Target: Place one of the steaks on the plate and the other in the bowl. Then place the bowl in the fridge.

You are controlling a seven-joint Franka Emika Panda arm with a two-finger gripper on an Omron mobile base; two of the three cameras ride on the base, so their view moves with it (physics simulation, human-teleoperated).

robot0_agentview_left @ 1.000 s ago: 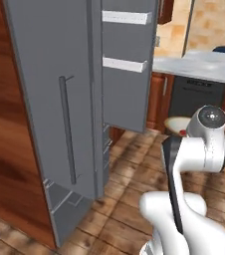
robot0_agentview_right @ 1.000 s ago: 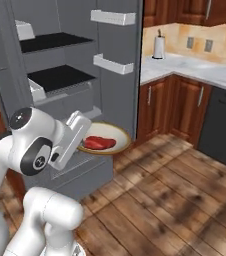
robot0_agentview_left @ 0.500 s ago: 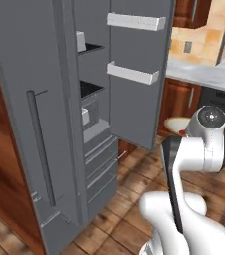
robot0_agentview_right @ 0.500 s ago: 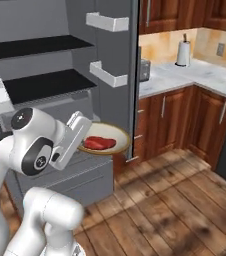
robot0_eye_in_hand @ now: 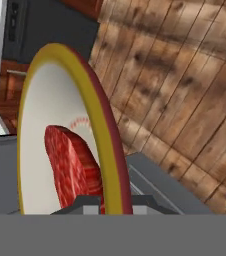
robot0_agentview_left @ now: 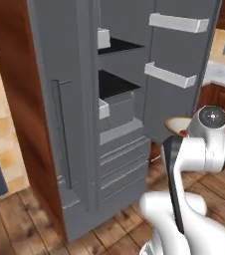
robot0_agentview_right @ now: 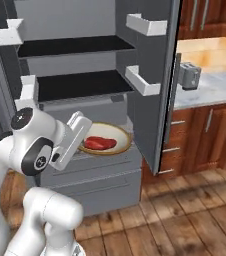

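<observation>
**Carrying the loaded bowl to the open fridge**

You are working the last step of the task: the bowl is loaded and is being presented to the fridge for placement.

Nearest to you, the gripper (robot0_eye_in_hand: 107, 202) is pinching the bowl (robot0_agentview_right: 105, 145) by its near rim. In the hand view the two finger tips are sitting either side of the yellow-gold rim, pressed together on it with no gap showing beyond the rim itself. The bowl is hanging in the air, clear of any shelf, and is riding roughly level in the right base view.

Inside the bowl, one raw red steak (robot0_agentview_right: 100, 143) is lying on the cream-white floor, near the middle and toward the gripped side.

Just beyond the bowl, the fridge (robot0_agentview_left: 74, 64) is standing with its door (robot0_agentview_right: 152, 80) swung open. The bowl is hovering in front of the grey drawer fronts (robot0_agentview_right: 92, 172), below the lower black shelf (robot0_agentview_right: 77, 84) and beside the door's inner face.

For the next move, you are likely needing to raise the bowl to shelf height, then advance it over the lower black shelf. Keep it level so the steak is not sliding. Watch the white door bins (robot0_agentview_right: 142, 80), which are projecting close to the bowl's right side. Release only once the base is resting on the shelf.
</observation>
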